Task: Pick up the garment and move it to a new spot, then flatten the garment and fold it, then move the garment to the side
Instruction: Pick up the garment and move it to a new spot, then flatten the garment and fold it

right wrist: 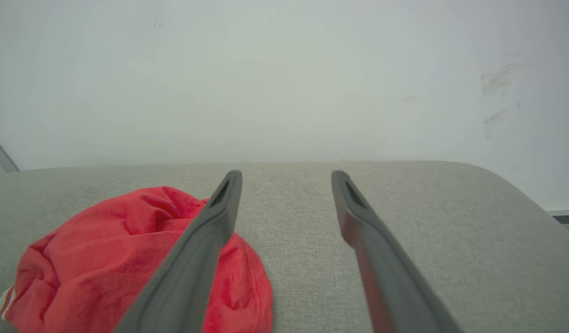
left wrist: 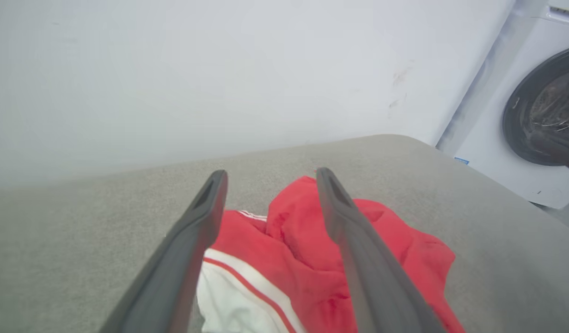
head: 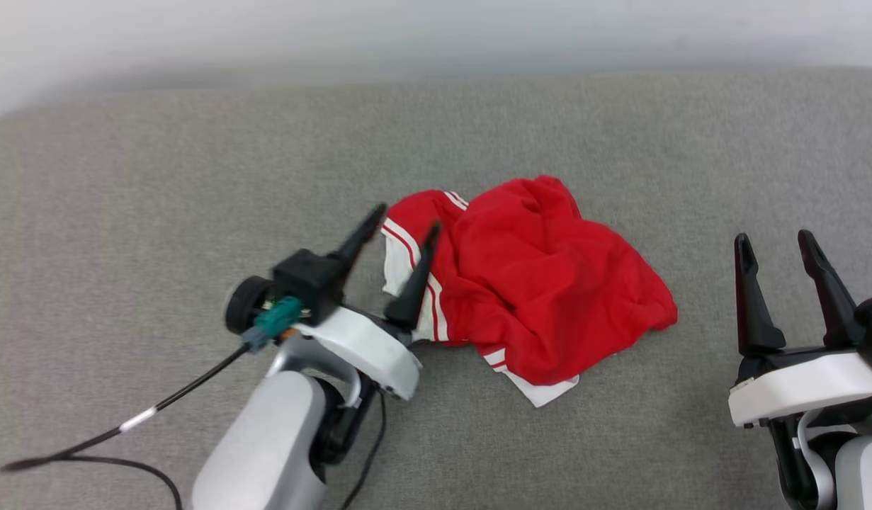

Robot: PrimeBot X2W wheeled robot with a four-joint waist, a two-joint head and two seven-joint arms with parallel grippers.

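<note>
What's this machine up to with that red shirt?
A two-armed robot is setting up to pick up the crumpled red garment lying on a grey padded surface. Its left pincer is poised open over the garment's white striped sleeve, gripping nothing yet. The right pincer sits open off to the side, clear of the cloth.

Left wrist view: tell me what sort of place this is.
Probably a laundry room: a washer stands by the white wall, and a crumpled red garment lies on a grey fabric surface.
</note>
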